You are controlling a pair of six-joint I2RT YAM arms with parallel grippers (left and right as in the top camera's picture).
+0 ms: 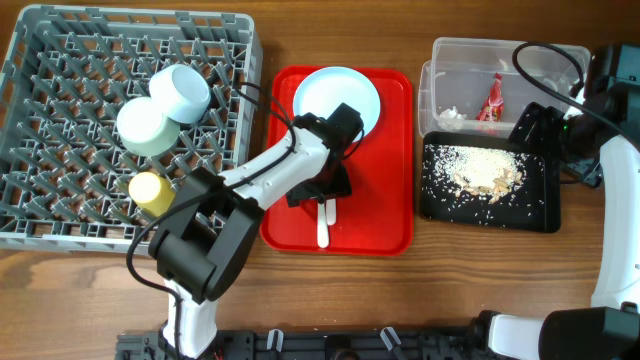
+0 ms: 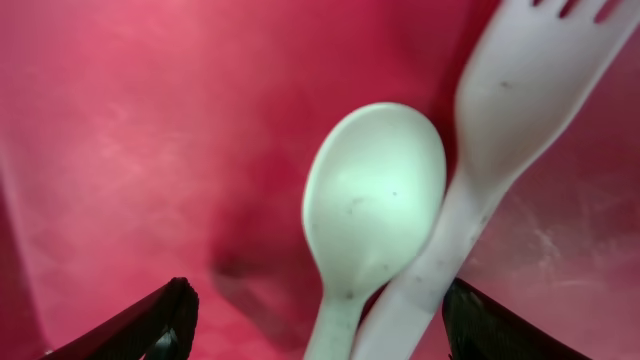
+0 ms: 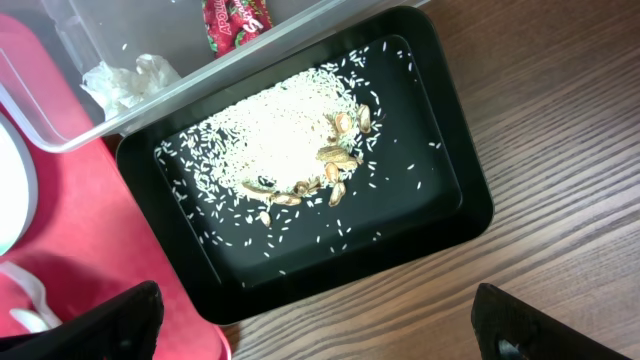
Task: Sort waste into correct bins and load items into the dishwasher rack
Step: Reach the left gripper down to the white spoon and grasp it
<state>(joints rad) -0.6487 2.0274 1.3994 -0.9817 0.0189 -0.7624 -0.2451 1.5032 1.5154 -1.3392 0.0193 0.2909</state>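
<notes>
My left gripper [image 1: 322,192] is open, low over the red tray [image 1: 385,215], its fingers on either side of the white spoon [image 2: 372,205] and white fork [image 2: 520,90] that lie side by side; their handles show in the overhead view [image 1: 323,228]. The white plate [image 1: 335,97] sits at the tray's far end. The grey rack [image 1: 60,130] holds the light blue bowl [image 1: 181,90], the pale green bowl [image 1: 146,127] and the yellow cup [image 1: 150,190]. My right gripper [image 3: 315,335] is open above the black tray [image 3: 440,225] of rice crumbs [image 3: 280,130]. The clear tub [image 1: 470,55] holds the red wrapper [image 1: 492,98] and white paper [image 1: 450,117].
The rack fills the table's left side. The red tray lies in the middle, with the clear tub and black tray close to its right. Bare wood shows along the front edge and right of the black tray [image 3: 560,130]. A black cable [image 1: 545,62] loops over the tub.
</notes>
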